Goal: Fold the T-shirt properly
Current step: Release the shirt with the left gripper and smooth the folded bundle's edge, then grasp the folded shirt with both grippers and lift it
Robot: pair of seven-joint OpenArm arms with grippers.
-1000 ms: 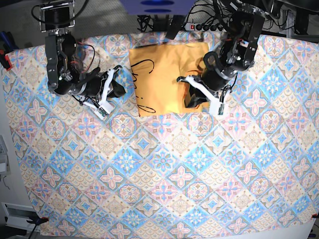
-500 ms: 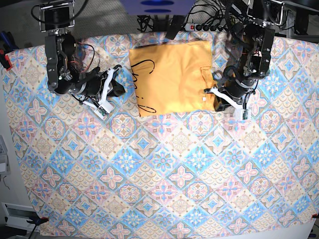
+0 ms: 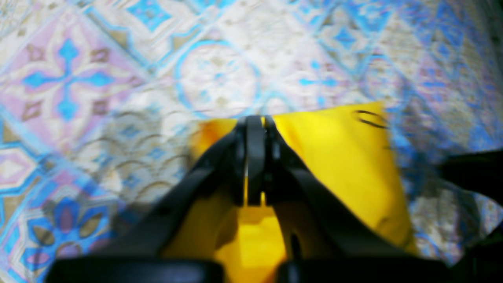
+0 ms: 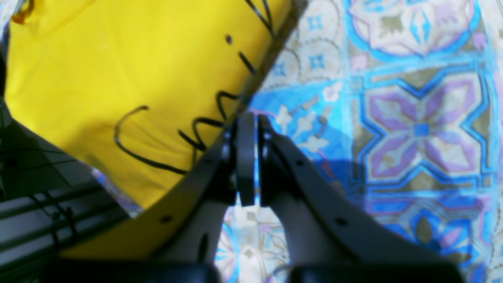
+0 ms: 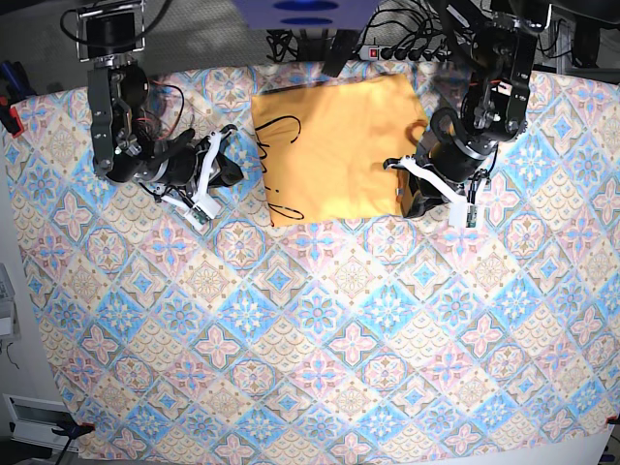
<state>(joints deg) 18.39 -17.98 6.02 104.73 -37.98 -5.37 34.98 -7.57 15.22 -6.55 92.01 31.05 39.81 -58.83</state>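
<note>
A patterned tablecloth (image 5: 320,349) covers the tabletop, printed with blue, pink and beige diamond tiles and flower shapes; it lies mostly flat, with faint creases. Beyond its far edge a black power strip (image 5: 402,51) lies among tangled dark cables (image 5: 291,44). A small red object (image 5: 10,118) sits at the cloth's left edge.

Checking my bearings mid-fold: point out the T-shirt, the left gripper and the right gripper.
T-shirt (image 5: 339,145), base view, plain middle of the folded cloth.
Left gripper (image 5: 400,197), base view, tips at the shirt's edge.
Right gripper (image 5: 225,153), base view, tips over the tablecloth beside the shirt.
</note>
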